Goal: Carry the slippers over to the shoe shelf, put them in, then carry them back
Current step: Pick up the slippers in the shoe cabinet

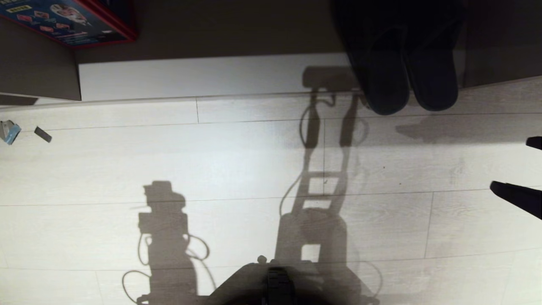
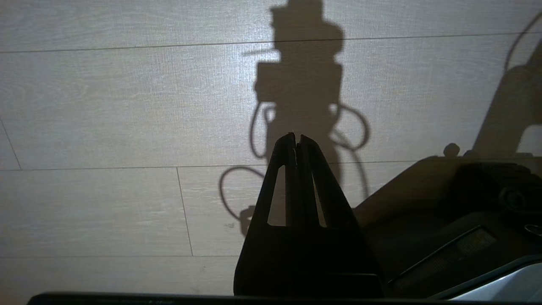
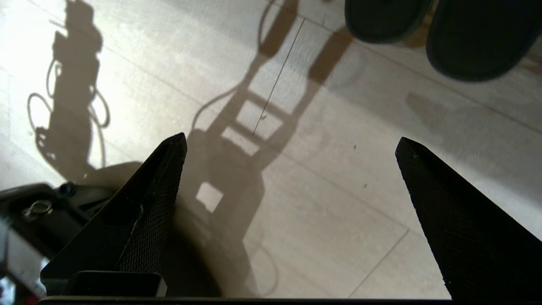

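slippers (image 1: 408, 72), two of them, sit side by side with their toes tucked into the shoe shelf (image 1: 211, 76) and their heels hanging out over the pale floor (image 1: 237, 169). from my right gripper (image 3: 292, 144) they lie ahead and a little off to one side, well clear of the tips; the fingers are spread wide with nothing between them, only bare boards. in the head view i see just those two black tips poking in at the right edge. my left gripper (image 2: 296, 137) is held up beside the base, its fingers pressed together and empty, aimed at floor and shadow.

as i read it, the carry and the putting-in look done, since the pair is in the cubby and no tool is on it. what is left is the return leg: reach in, take both slippers and bring them back.

count: two slippers, one shelf opening in view, two grippers, one coloured box (image 1: 72, 19) beyond the shelf's upright.
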Controlling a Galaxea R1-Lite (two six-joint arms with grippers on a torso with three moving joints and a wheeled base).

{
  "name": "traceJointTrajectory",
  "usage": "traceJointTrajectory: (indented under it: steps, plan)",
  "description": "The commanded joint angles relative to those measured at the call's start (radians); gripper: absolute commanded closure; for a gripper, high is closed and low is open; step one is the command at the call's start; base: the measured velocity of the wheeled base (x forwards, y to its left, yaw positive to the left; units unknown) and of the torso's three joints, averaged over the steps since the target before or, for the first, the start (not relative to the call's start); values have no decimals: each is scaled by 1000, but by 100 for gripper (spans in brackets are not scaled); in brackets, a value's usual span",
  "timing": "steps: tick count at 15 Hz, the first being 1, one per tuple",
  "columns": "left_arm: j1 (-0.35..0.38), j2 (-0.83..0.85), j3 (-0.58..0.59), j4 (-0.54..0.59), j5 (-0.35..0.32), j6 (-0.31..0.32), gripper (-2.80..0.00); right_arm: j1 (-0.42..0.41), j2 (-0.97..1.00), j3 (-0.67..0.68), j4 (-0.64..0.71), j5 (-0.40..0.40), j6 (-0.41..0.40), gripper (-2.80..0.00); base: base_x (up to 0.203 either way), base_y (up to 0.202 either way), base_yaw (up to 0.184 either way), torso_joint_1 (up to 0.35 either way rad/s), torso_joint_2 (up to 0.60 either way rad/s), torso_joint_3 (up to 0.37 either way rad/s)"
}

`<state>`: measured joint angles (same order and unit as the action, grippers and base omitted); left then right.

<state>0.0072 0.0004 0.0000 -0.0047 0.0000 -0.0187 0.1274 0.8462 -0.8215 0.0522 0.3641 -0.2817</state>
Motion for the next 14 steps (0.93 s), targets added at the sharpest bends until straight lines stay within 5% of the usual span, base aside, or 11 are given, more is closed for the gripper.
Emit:
traceJointTrajectory:
  steps: [1,6,11,14]
  plan:
    - [0,1,0,0,0,-1,0,1,-150,5,103,5,-2,-280,0,0,0,0,0,0]
    - [0,0,0,0,0,0,0,0,-415,9,280,-24,57,-280,0,0,0,0,0,0]
    - [0,0,0,0,0,0,0,-50,-572,35,304,-50,204,-280,0,0,0,0,0,0]
    - [0,0,0,0,0,2,0,-77,-599,48,298,-45,220,-280,0,0,0,0,0,0]
